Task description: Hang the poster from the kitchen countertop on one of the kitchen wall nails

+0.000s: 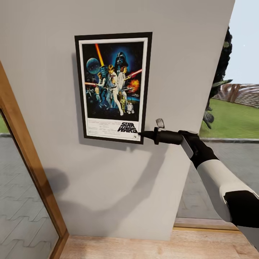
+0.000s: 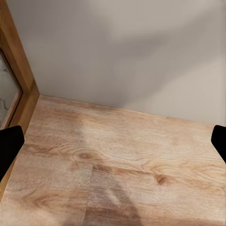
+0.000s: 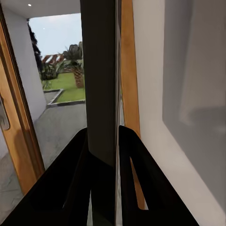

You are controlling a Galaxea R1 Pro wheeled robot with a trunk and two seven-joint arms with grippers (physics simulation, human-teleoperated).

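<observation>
The Star Wars poster (image 1: 113, 86), black-framed with a white border, is held upright in front of the grey wall (image 1: 187, 54), clear of it. My right gripper (image 1: 142, 135) is shut on its lower right corner. In the right wrist view the poster (image 3: 101, 70) appears edge-on as a dark slab between the two black fingers (image 3: 77, 160) of the right gripper (image 3: 103, 134). My left gripper (image 2: 113, 141) is open, low over the wooden floor (image 2: 117, 155), with nothing between its fingers. No nail can be made out behind the poster. The kitchen countertop is out of view.
A wooden door frame (image 1: 25, 154) with glass runs down the left of the wall. To the right of the wall lies an opening onto paving and a garden lawn (image 1: 233, 115). Wooden floor (image 1: 144, 248) runs along the wall's foot.
</observation>
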